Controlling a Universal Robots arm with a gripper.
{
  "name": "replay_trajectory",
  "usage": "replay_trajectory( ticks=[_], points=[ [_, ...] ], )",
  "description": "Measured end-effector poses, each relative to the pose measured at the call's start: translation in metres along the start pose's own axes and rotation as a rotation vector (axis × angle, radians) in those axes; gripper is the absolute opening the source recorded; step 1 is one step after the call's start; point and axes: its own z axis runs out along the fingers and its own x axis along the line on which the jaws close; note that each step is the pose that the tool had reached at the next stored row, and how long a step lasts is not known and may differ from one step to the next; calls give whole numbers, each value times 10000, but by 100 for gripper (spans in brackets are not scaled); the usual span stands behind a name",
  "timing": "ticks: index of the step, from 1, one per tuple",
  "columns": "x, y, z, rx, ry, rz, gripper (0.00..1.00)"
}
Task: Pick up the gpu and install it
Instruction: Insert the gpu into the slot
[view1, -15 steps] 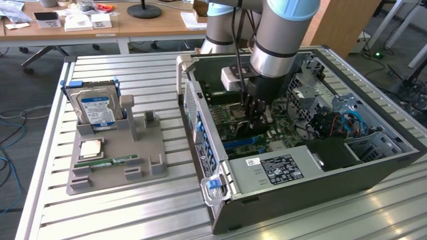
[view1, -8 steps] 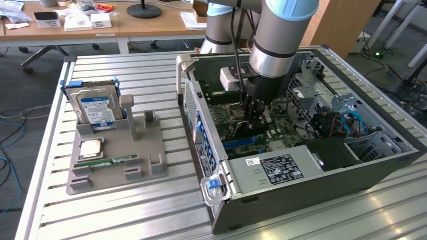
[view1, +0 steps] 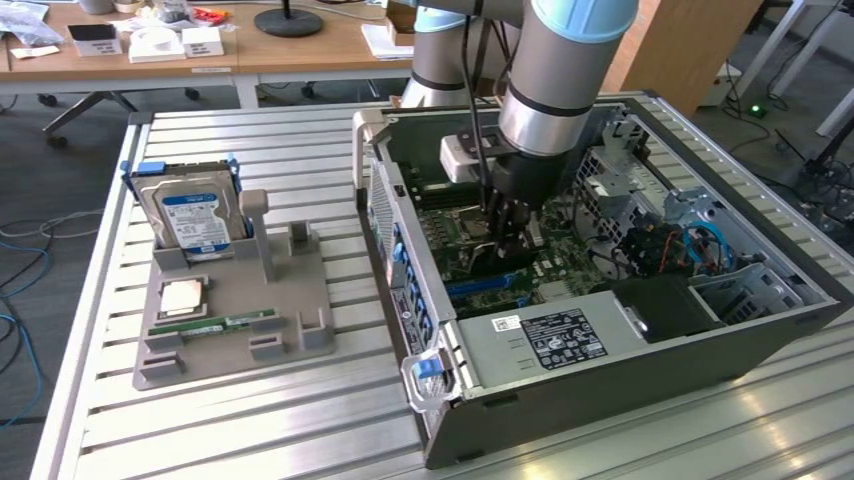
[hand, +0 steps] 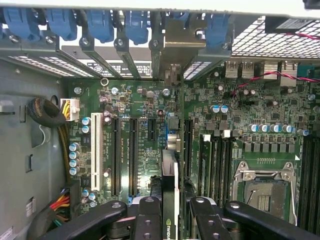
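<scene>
Releasing the gpu (hand: 170, 176) edge-on, the gripper (hand: 170, 204) has its jaws opening at the card's two flat faces, one dark finger (hand: 149, 216) on each side. The card stands on its long edge. A logo shows on the edge facing the wrist camera.

Location: the gpu is inside the open PC case (view1: 601, 395), over the green motherboard (hand: 142, 102). It sits between the row of long expansion slots (hand: 116, 156) and the CPU socket (hand: 262, 189). It points toward the case's rear wall with the blue clips (hand: 135, 25).

In the exterior view the arm (view1: 561, 80) reaches straight down into the case, with the gripper (view1: 511, 235) low over the board.

Progress: pick-up looks done, since the card is between the jaws and off the grey fixture tray (view1: 234, 345) on the counter (view1: 267, 435). The tray holds the hard drive (view1: 195, 215) and RAM stick (view1: 214, 323).

Install looks part-way. The card appears lined up with a slot, but seen edge-on, I cannot tell whether its connector is seated or just above. The jaws are letting go.
</scene>
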Motion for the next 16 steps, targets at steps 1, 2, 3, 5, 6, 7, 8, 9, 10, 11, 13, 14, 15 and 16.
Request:
replay_trajectory(
  ticks=[1,2,3,5,6,7,8,9,10,11,13,14,15,16],
  points=[
    [0,1,2,32,-1,-1,27],
    [0,1,3,84,-1,-11,27],
    [0,1,4,137,0,-26,27],
    [0,2,5,208,0,-43,27],
    [0,4,6,217,-1,-44,27],
    [0,5,5,218,0,-46,27],
    [0,7,5,218,0,-45,27],
    [0,12,5,218,0,-43,27],
    [0,18,5,219,0,-43,27],
    [0,22,5,219,0,-44,27],
    [0,28,6,219,-1,-44,27],
    [0,30,6,219,-1,-45,27],
    [0,33,6,219,0,-44,27],
    [0,35,6,220,0,-45,27]
  ],
)
